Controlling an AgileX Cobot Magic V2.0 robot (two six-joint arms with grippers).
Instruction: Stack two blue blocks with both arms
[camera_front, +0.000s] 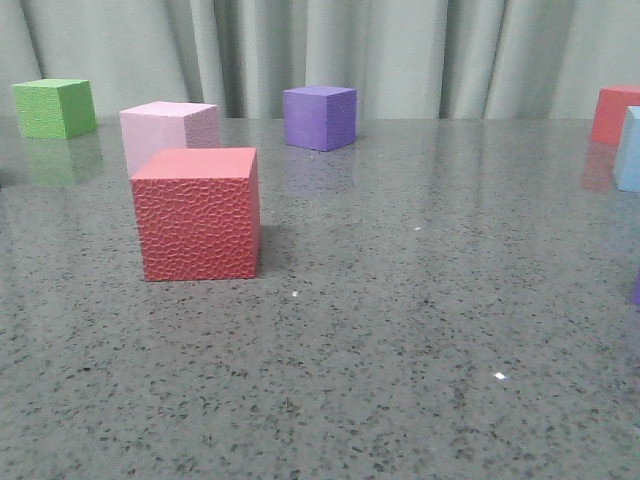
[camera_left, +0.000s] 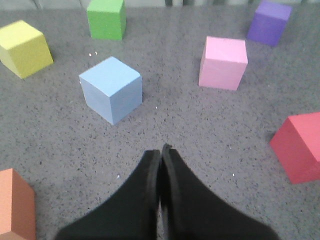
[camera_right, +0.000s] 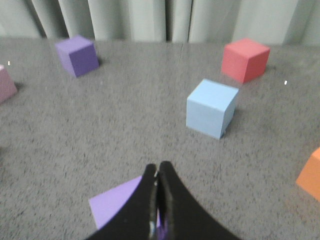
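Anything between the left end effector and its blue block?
No. The left wrist view shows only bare table between the left end effector and blue block.

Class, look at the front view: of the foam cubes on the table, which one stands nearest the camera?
The red foam cube with the dimpled front face. It looms largest, ahead of the pale pink foam cube right behind it.

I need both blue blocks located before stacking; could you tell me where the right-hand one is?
The blue block sits at the front view's far right edge, cut off, just in front of a red cube.
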